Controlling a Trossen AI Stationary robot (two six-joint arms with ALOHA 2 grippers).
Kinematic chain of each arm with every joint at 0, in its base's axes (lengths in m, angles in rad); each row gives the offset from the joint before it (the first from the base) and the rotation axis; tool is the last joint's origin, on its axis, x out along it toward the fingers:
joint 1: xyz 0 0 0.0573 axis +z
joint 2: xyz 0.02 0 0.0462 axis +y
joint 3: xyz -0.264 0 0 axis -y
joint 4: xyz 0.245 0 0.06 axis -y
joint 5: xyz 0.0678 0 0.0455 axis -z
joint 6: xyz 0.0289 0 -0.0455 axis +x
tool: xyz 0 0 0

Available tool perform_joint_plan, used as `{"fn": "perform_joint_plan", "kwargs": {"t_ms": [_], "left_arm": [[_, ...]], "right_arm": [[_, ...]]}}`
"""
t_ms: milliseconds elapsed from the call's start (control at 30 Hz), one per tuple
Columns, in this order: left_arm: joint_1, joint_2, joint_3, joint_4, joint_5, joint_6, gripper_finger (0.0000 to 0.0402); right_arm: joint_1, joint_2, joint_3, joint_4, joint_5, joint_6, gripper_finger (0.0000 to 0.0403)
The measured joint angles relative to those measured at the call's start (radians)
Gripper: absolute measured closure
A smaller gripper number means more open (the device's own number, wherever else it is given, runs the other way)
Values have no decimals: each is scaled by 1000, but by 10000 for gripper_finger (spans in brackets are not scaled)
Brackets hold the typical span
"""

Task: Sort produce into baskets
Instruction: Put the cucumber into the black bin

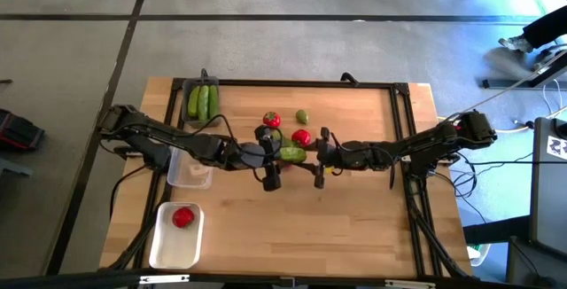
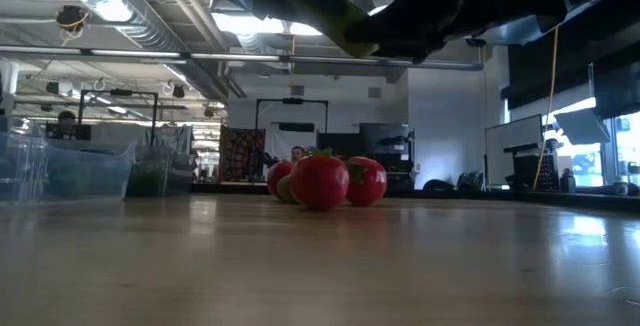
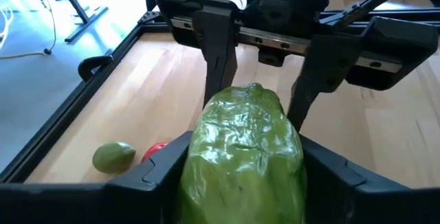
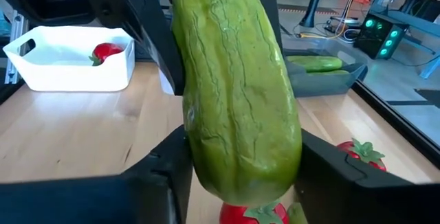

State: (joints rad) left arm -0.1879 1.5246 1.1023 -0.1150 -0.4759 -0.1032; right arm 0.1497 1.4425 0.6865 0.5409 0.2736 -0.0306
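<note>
Seen from above, cucumber held mid-surface between left end effector and right end effector, both part-open and touching its ends, tomatoes just beyond, at left wrist, cucumber between dark fingers, at right wrist, tomato in white basket.

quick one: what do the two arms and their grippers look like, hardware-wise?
Both arms are dark, near-black jointed links with black cables trailing along them. The left gripper and right gripper each carry two flat, angular black fingers mounted on a crossbar with a pale metallic rail and small screws. No visible markings or labels.
</note>
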Motion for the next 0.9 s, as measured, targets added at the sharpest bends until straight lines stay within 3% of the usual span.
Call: {"fn": "perform_joint_plan", "kwargs": {"t_ms": [267,467,900], "left_arm": [[-10,-32,0,-31,-15,1,196],[-17,-82,0,-117,-74,-30,194],[-1,-178,0,-532,-334,-265,192]], "right_arm": [[0,-50,1,-81,4,1,151],[0,-91,2,-210,5,21,146],[0,-83,1,-363,5,137,146]]}}
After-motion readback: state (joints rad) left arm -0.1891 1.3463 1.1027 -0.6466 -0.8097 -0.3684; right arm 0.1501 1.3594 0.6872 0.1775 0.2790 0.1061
